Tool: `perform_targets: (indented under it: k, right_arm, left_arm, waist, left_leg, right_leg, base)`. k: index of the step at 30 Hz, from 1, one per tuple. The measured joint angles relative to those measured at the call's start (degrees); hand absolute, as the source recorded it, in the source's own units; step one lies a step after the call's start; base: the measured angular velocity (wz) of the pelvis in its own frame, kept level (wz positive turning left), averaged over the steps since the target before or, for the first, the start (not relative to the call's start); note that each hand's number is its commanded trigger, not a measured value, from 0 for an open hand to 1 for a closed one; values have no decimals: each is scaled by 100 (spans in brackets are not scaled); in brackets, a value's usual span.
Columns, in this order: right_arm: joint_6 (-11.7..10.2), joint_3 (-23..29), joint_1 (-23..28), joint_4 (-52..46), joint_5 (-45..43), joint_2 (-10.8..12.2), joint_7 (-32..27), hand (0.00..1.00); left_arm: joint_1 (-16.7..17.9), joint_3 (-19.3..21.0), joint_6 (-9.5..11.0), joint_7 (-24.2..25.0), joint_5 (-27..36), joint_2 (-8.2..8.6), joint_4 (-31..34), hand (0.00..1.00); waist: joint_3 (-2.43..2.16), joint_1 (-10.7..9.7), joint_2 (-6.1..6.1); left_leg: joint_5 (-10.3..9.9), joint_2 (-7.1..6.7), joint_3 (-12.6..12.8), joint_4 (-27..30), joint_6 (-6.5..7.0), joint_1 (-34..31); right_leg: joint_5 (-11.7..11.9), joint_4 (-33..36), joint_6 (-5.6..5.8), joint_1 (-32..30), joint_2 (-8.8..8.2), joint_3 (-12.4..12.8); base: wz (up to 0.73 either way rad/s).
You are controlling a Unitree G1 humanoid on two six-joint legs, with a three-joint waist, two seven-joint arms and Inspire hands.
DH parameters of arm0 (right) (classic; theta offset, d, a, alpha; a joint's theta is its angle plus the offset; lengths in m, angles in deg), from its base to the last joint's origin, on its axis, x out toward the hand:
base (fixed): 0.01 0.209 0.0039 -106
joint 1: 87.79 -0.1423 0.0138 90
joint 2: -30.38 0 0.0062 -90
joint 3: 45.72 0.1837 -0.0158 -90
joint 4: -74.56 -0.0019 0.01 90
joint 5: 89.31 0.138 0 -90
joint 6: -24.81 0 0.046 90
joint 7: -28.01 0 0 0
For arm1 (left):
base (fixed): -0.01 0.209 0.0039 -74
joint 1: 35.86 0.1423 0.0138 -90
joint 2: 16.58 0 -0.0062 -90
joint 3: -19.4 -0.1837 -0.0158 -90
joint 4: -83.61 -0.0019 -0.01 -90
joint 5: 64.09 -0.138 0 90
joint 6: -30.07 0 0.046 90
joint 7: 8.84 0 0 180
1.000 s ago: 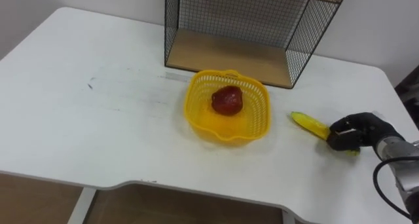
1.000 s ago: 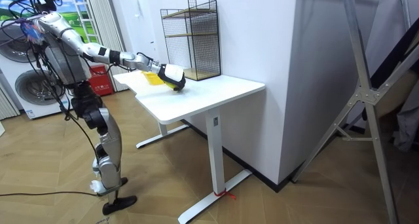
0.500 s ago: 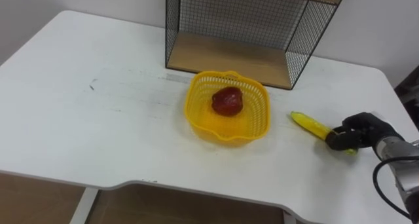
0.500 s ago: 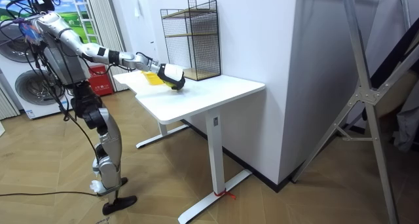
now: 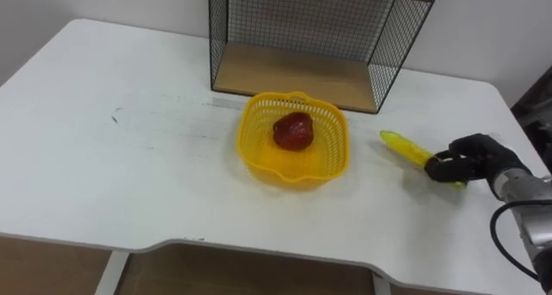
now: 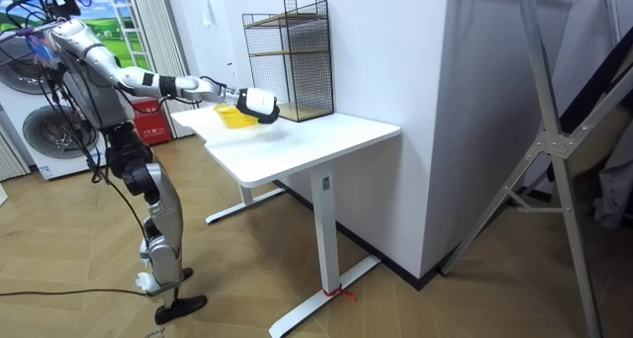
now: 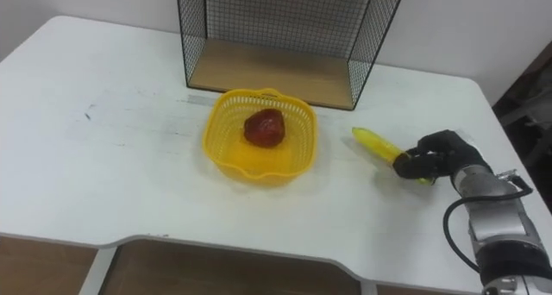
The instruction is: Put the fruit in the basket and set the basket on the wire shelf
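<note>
A yellow plastic basket (image 5: 293, 141) (image 7: 259, 141) stands on the white table (image 5: 129, 157) in front of the wire shelf (image 5: 319, 36) (image 7: 285, 36). A red fruit (image 5: 293, 131) (image 7: 264, 128) lies inside it. To the basket's right a yellow banana (image 5: 405, 147) (image 7: 376, 143) is lifted a little off the table, its right end held in my black right hand (image 5: 470, 157) (image 7: 438, 155), whose fingers are curled round it. In the room view the right hand (image 6: 259, 103) is raised above the table beside the basket (image 6: 231, 117).
The wire shelf has a wooden bottom board (image 5: 293, 71) just behind the basket. The table's right edge (image 5: 517, 122) lies close to my right hand. In the room view a washing machine (image 6: 49, 130) stands behind the robot, which stands at the table's long front side.
My right hand has lifted the banana slightly and moved it a little up and toward the shelf. The camera has shifted a bit; basket and red fruit stay put.
</note>
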Motion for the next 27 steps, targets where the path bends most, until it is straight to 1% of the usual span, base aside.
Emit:
perform_targets:
  k: [4,6,8,13,15,17,21,27]
  right_arm:
    - [0,5,4,-427,283,5,-117,100]
    - [0,11,36,-744,522,21,-234,100]
    - [-2,12,37,-911,712,30,-319,100]
    - [-22,13,323,-1508,1428,59,-559,100]
    - [-30,14,475,-1717,1762,146,-681,100]
    - [-31,13,586,-1938,1910,244,-706,100]
    - [-32,8,696,-2213,2012,282,-709,100]
    - [-39,-67,702,-2852,1842,281,-726,100]
  left_arm:
    - [3,1,-20,-15,-11,4,1,0]
    - [12,1,-52,-35,-10,8,0,0]
    - [26,1,-68,-38,-8,14,-1,0]
    - [36,3,-78,-43,-14,24,-1,0]
    - [30,4,-78,-82,-14,38,-1,0]
    - [33,4,-79,-114,-14,65,-1,0]
    - [77,13,-87,-121,-14,149,2,0]
    - [58,0,-118,-144,-9,197,3,0]
  waist:
    - [-4,-30,3]
    - [-5,-53,22]
    - [-6,-108,39]
    - [-16,-101,72]
    - [-12,-101,84]
    - [-17,-113,111]
    - [-36,-98,177]
    - [-28,-66,154]
  left_leg:
    - [0,2,-9,-6,0,15]
    - [0,5,-58,-14,0,8]
    - [0,7,-72,-19,0,12]
    - [0,13,-57,-31,-1,24]
    - [0,13,-35,-28,0,23]
    - [0,14,-11,-19,0,23]
    - [0,11,6,1,0,27]
    - [2,13,15,-3,-3,6]
  right_leg:
    - [0,-3,0,-10,8,2]
    - [0,-2,0,-4,8,-14]
    - [0,-5,0,0,8,-26]
    - [0,-3,0,17,13,-29]
    - [0,-2,0,29,11,-29]
    - [0,4,0,29,7,-21]
    - [1,28,0,33,5,4]
    - [1,-18,-3,6,17,15]
  base:
    - [0]
    - [4]
    - [5]
    - [0]
    - [0]
    - [0]
    - [0]
    - [-1]
